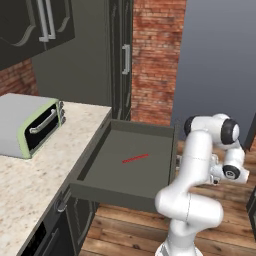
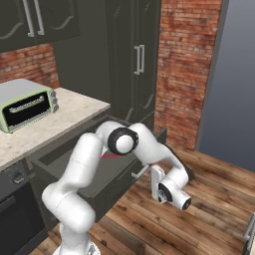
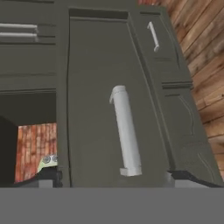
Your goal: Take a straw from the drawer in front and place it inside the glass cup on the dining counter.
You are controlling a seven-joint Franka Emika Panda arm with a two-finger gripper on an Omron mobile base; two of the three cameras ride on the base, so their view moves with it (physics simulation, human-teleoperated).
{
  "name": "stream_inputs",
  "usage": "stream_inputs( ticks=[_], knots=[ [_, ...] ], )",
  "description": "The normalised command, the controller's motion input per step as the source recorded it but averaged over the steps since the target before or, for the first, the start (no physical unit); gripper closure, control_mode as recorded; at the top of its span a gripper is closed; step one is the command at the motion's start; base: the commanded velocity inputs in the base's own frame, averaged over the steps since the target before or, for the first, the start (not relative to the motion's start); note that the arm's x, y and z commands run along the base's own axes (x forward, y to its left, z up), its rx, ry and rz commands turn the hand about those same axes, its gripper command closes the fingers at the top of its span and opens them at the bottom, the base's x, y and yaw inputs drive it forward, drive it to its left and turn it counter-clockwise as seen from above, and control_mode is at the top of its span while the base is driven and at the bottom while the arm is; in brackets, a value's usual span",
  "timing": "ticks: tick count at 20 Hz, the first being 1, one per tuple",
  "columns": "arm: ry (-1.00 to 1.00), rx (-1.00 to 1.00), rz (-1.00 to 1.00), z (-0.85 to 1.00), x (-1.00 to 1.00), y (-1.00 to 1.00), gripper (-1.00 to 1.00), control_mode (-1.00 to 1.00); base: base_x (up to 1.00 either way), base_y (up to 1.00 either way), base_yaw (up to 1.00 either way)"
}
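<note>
The drawer stands pulled out from under the speckled counter. The red straw lies flat on the drawer's floor near the middle, and a short piece of the straw peeks out below my arm. My gripper is low in front of the drawer front, open, facing the silver bar handle. Its fingertips stand wide apart, holding nothing. From the right base view the gripper sits just right of the handle. The glass cup and dining counter are out of view.
A grey-green toaster oven sits on the brick-backed counter to the left. Tall dark cabinet doors rise behind the drawer. A brick wall and a wooden floor lie to the right.
</note>
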Motion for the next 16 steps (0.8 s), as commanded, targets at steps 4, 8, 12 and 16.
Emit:
stream_inputs(
  ticks=[4,8,12,16],
  knots=[
    [-0.09,-0.11,-0.03,1.0,-0.74,-0.03,-1.0,-1.0,0.0,0.0,0.0],
    [-0.1,-0.22,-0.01,1.0,-0.49,0.12,-1.0,-1.0,0.0,0.0,0.0],
    [-0.11,-0.32,0.0,1.0,-0.21,0.21,-1.0,-1.0,0.0,0.0,0.0],
    [-0.12,-0.36,0.02,1.0,-0.03,0.3,-1.0,-1.0,0.0,0.0,0.0]
  ],
)
